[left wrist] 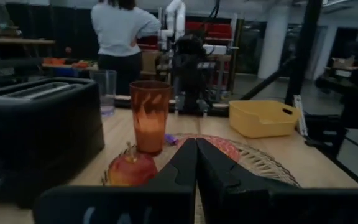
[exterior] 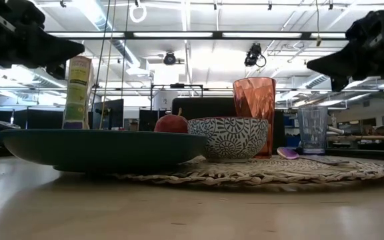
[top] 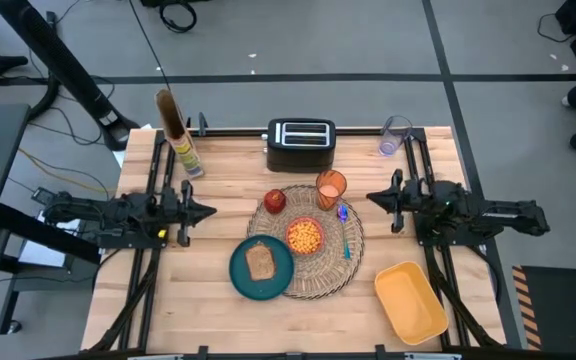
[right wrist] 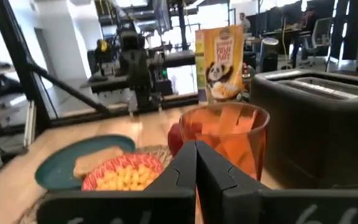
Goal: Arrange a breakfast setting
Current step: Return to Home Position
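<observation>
Straw placemat [top: 324, 272] lies between my left jaws and right jaws, both clenched on nothing and well apart from it. From above I see yellow cereal [top: 306, 238] in the red bowl [top: 289, 236] and toast [top: 260, 261] on the teal plate [top: 240, 279]. The low view hides both behind the rims.

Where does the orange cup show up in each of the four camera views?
High view: orange cup on the straw placemat's edge nearest the toaster.
Low view: cup right of centre, behind the bowl.
Left wrist view: cup just beyond the red apple.
Right wrist view: cup straight ahead, beside the toaster.
Shared landmark: the red apple beside it.
</observation>
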